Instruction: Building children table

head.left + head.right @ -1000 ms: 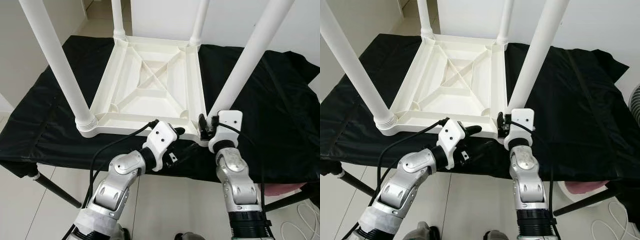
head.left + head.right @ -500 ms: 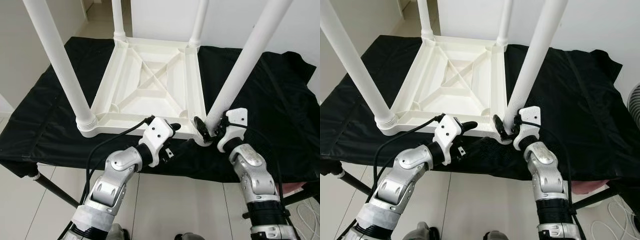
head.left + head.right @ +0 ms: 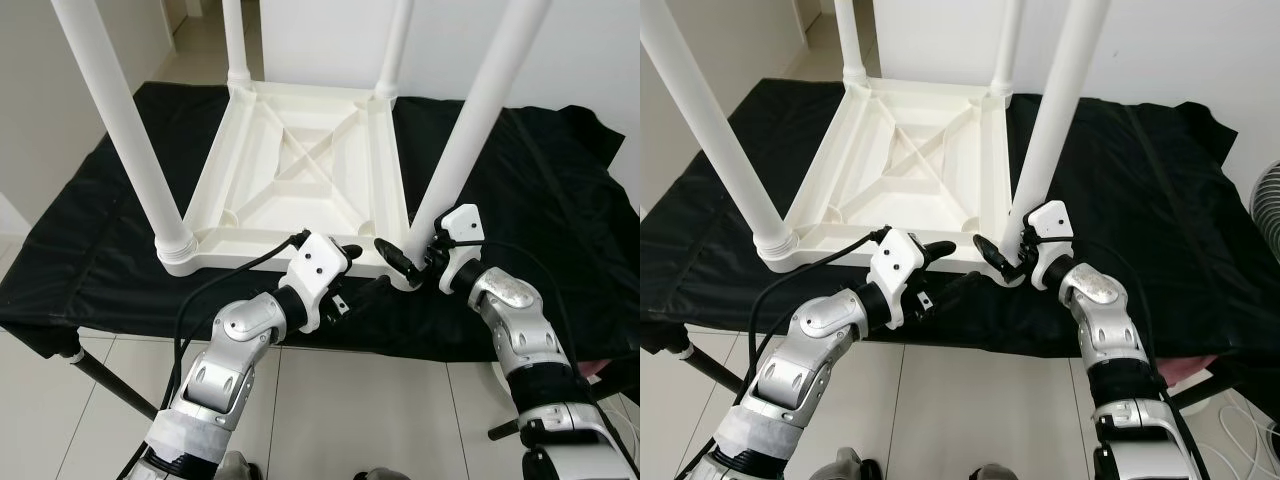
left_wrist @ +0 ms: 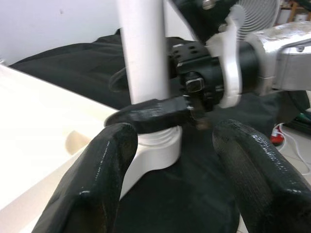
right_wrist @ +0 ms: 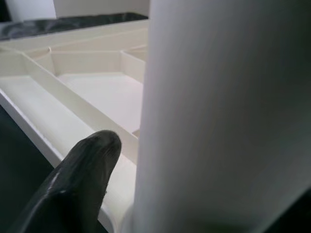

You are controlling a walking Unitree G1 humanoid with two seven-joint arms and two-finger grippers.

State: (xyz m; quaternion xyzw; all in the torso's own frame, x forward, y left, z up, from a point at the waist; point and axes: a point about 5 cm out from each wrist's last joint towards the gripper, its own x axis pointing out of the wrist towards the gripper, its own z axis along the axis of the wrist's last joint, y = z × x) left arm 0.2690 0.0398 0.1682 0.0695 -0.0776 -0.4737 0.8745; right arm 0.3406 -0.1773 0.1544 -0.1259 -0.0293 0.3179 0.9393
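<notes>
White plastic, the upturned children's table (image 3: 305, 170) lies on a worktop (image 3: 80, 260) draped in black cloth, its four legs pointing up. In the left eye view, the right hand (image 3: 405, 265) clasps the base of the near right leg (image 3: 462, 130), one black finger before it; the left hand (image 3: 352, 270) sits just beside that corner, against the table's near edge. The left wrist view shows the left hand's fingers (image 4: 97, 184) spread apart, holding nothing, the leg's socket between them. The right wrist view shows the leg close against one finger (image 5: 77, 174).
</notes>
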